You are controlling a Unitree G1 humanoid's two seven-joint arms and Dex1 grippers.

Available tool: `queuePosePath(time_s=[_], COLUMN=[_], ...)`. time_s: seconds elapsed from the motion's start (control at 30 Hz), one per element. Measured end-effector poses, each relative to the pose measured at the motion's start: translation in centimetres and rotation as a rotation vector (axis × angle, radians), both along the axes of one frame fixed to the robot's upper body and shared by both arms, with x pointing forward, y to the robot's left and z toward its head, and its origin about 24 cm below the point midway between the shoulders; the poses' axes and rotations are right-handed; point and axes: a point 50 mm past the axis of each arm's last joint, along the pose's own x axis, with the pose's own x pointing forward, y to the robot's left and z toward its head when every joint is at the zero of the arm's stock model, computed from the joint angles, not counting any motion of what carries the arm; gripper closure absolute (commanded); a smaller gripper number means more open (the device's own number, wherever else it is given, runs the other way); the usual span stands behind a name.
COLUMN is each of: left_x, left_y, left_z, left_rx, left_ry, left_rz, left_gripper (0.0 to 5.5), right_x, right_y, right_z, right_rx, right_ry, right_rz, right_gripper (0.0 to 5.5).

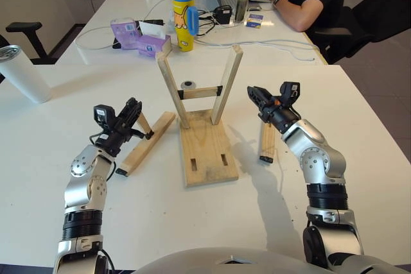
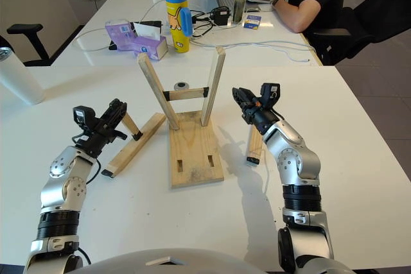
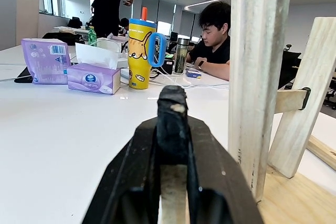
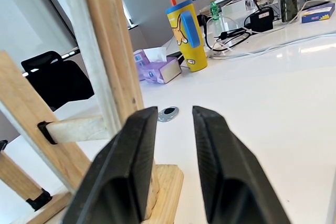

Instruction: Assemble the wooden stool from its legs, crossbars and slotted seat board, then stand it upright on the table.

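The slotted seat board [image 1: 209,152] lies flat on the white table. Two legs [image 1: 171,88] [image 1: 227,85] stand in its far end, joined by a crossbar [image 1: 200,92]. To the left, another leg [image 1: 149,142] lies on the table with a short crossbar [image 1: 145,125] sticking out of it. My left gripper [image 1: 135,113] is shut on that crossbar, whose black-capped end [image 3: 172,114] pokes out past the fingers. My right gripper [image 1: 255,96] hangs only slightly open, nothing in it, just right of the upright right leg [image 4: 107,51]. A loose leg [image 1: 266,140] lies under the right arm.
A yellow cup [image 1: 183,20], purple tissue boxes [image 1: 138,38] and cables sit at the far side. At the far left stands a white tumbler [image 1: 22,72]. A small round fitting [image 1: 188,85] lies behind the stool. A person sits at the far table.
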Motion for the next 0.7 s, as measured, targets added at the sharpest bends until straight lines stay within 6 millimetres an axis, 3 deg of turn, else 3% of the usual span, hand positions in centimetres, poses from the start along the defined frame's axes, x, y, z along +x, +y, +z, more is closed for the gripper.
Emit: queuePosePath(time_s=[0.7], left_x=[-0.05], left_y=[-0.05], left_z=[0.46], left_rx=[0.096], left_ry=[-0.015], left_rz=[-0.057], left_gripper=[5.06], right_x=[0.12], right_y=[0.05], right_z=[0.06], right_rx=[0.018], right_ry=[0.01], right_rz=[0.004], right_gripper=[4.28])
